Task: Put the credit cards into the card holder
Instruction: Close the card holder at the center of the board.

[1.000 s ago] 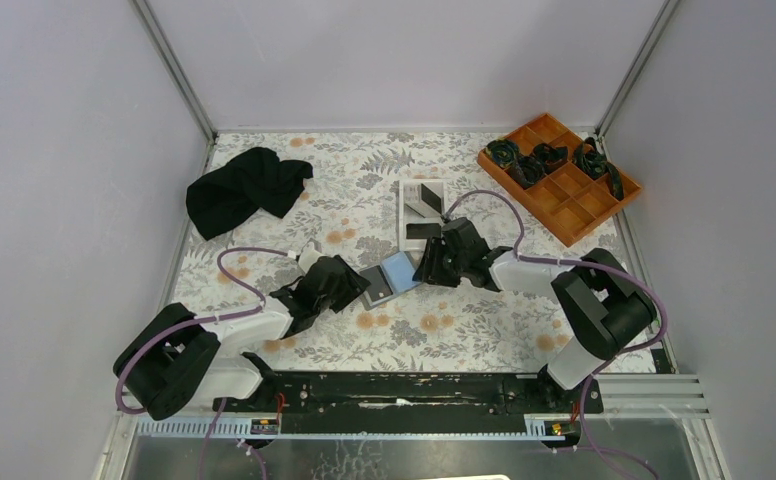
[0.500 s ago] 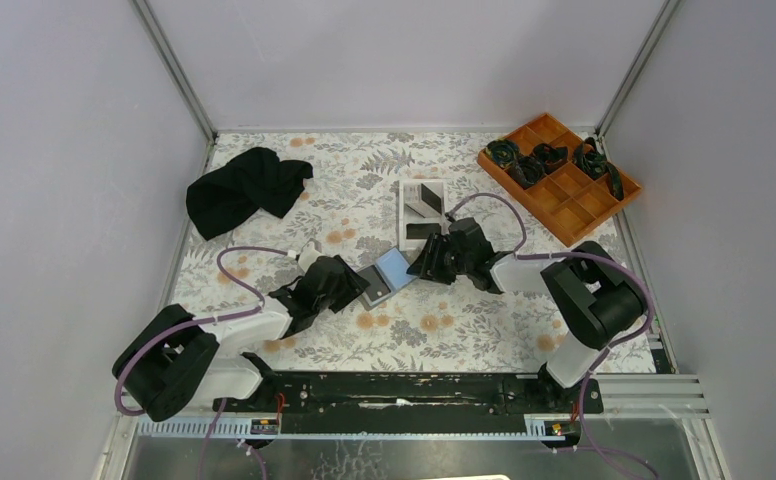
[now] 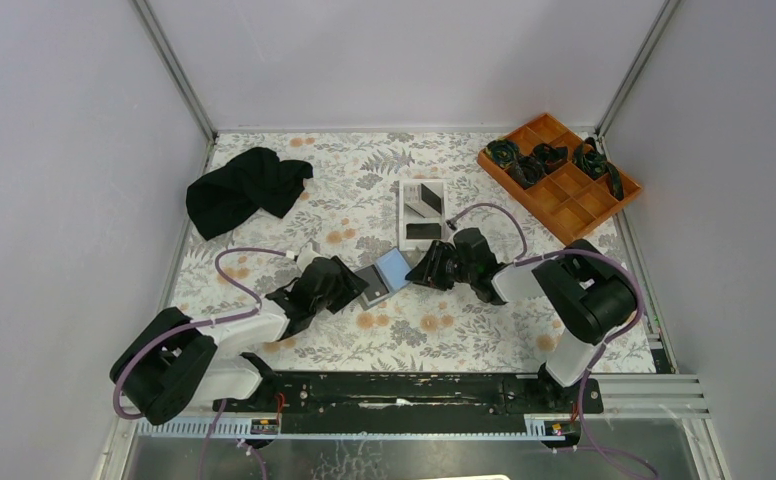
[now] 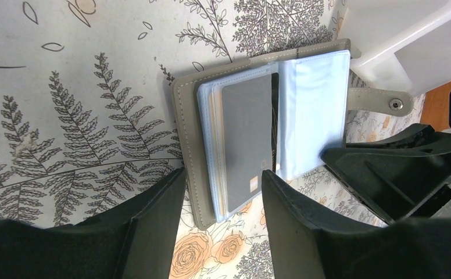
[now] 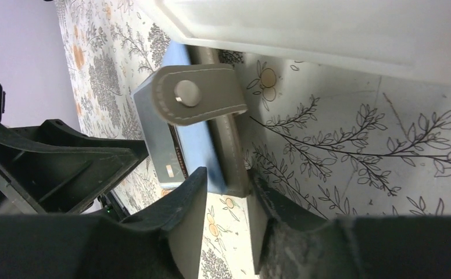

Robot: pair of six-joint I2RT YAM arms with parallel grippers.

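Observation:
The card holder (image 3: 384, 275) lies open on the flowered table, grey cover outside and pale blue pages inside. A grey credit card (image 4: 246, 136) sits in its left page. Two dark credit cards (image 3: 422, 231) lie in the white tray (image 3: 408, 212) behind it. My left gripper (image 4: 223, 174) is open, low over the table, with the holder's near left corner (image 4: 206, 215) between its fingers. My right gripper (image 5: 228, 174) is open but narrow, with the outer edge of the holder's right half (image 5: 235, 151) between its fingertips. The holder's snap strap (image 5: 197, 96) sticks out toward it.
An orange compartment tray (image 3: 574, 205) with black items stands at the back right. A black cloth (image 3: 244, 190) lies at the back left. The white tray's wall (image 5: 328, 35) is close above the right gripper. Both grippers nearly face each other across the holder.
My right gripper has slid left onto the holder's right edge and its jaws have narrowed. The left arm has stayed put, and the holder has shifted slightly left.

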